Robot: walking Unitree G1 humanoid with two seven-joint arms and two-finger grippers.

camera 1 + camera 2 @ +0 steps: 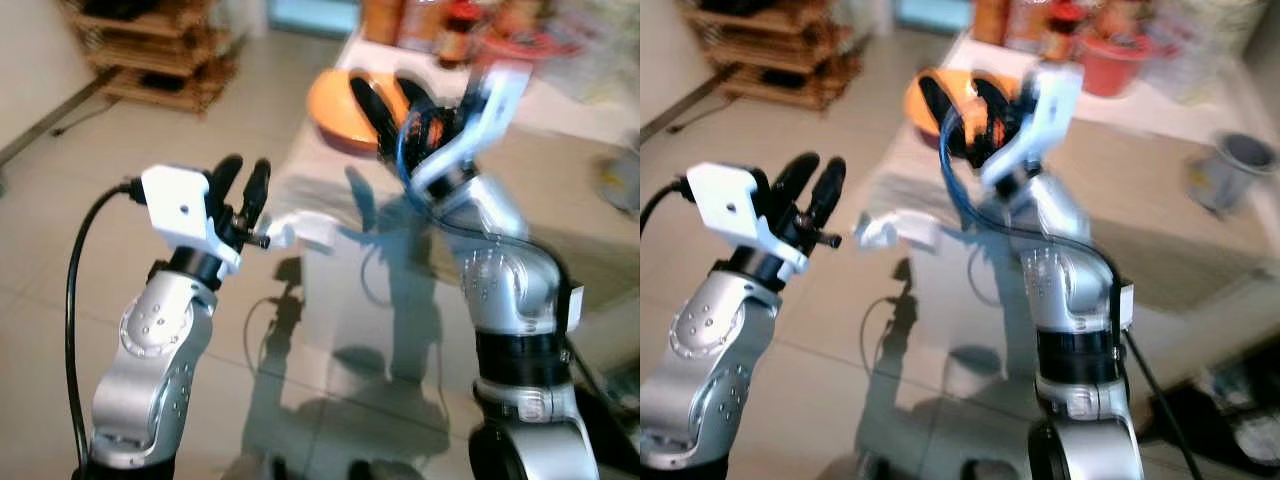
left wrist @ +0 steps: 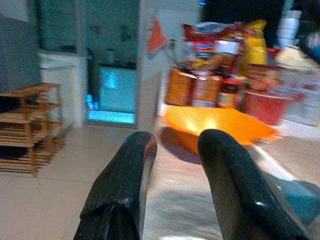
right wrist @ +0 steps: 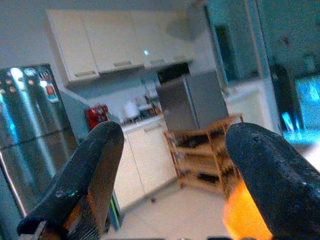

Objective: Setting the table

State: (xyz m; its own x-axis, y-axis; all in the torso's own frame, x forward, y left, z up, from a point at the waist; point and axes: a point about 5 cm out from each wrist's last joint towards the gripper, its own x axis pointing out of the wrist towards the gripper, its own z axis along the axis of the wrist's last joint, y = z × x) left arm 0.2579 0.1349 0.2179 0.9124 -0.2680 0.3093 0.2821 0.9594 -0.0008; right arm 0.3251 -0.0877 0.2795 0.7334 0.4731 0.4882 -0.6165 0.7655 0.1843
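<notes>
An orange bowl (image 1: pixel 335 105) sits on the far-left part of a glass-topped table (image 1: pixel 400 300). My right gripper (image 1: pixel 385 95) is raised over the bowl's right side, its fingers wide open with nothing between them; the right wrist view (image 3: pixel 170 135) looks past them into the kitchen. My left gripper (image 1: pixel 245 180) is held up beside the table's left edge and points at the bowl (image 2: pixel 220 125). Its two black fingers (image 2: pixel 125 185) stand slightly apart, open and empty.
Jars, snack bags and a red bowl (image 2: pixel 265 105) crowd the far end of the table. A grey cup (image 1: pixel 1240 160) stands at the right side. A white folded piece (image 1: pixel 310 230) lies at the table's left edge. A wooden rack (image 1: pixel 150 50) stands on the tiled floor to the left.
</notes>
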